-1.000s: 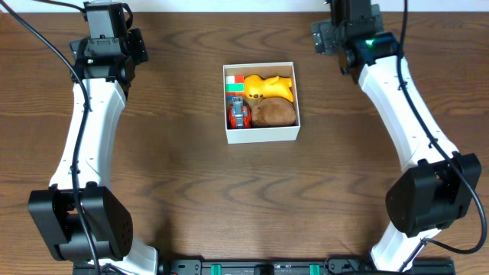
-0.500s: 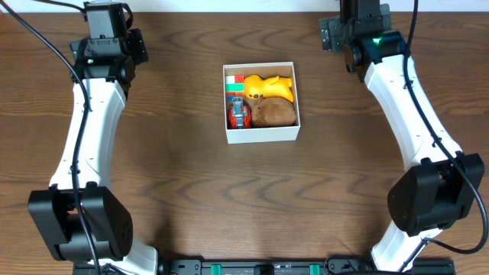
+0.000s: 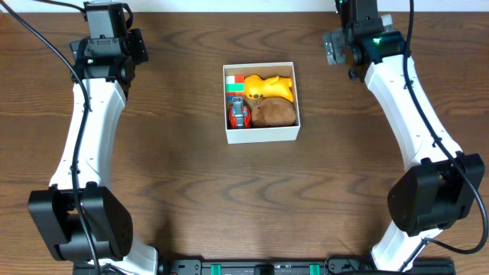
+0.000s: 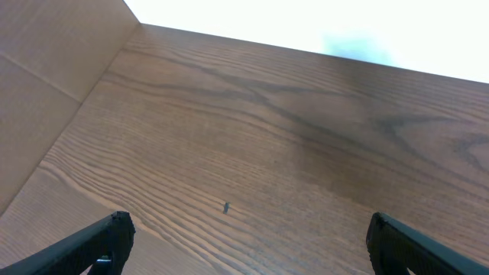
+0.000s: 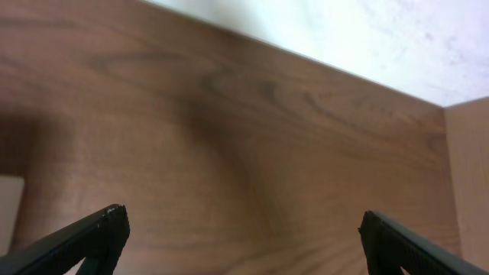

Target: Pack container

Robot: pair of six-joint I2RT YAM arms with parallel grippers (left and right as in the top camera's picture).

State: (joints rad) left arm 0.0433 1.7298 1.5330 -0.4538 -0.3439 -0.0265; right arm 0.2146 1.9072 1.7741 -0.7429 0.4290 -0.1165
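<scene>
On my overhead feed the container (image 3: 263, 134) sits on the table (image 3: 191, 191) a little far of centre, roughly midway between the two arms and touching neither. It is packed with small things. A yellow toy (image 3: 269, 88) takes the far right part, and a brown rounded lump (image 3: 273, 113) lies just near of it against the right wall. A red and green block (image 3: 234, 84) is tucked in the far left corner, and a small red and grey toy (image 3: 240, 115) fills the near left corner beside the lump. Both arms reach to the far edge of the table, well apart from the box, the left arm (image 3: 92, 114) at the far left and the right arm (image 3: 401, 99) at the far right. Through the left wrist camera I see the left gripper (image 4: 248, 243) spread wide, its dark fingers (image 4: 99, 243) poking in at the two lower corners with only wood grain between them. It is pinching nothing. A tan board (image 4: 46, 92) runs along the left of that view. The right wrist camera shows much the same for the right gripper (image 5: 244, 238): fingertips (image 5: 92, 238) wide apart, empty, over plain tabletop, with a tan panel (image 5: 467, 176) at the right edge. A pale patch shows at the left edge of that view, but I cannot tell what it is.
</scene>
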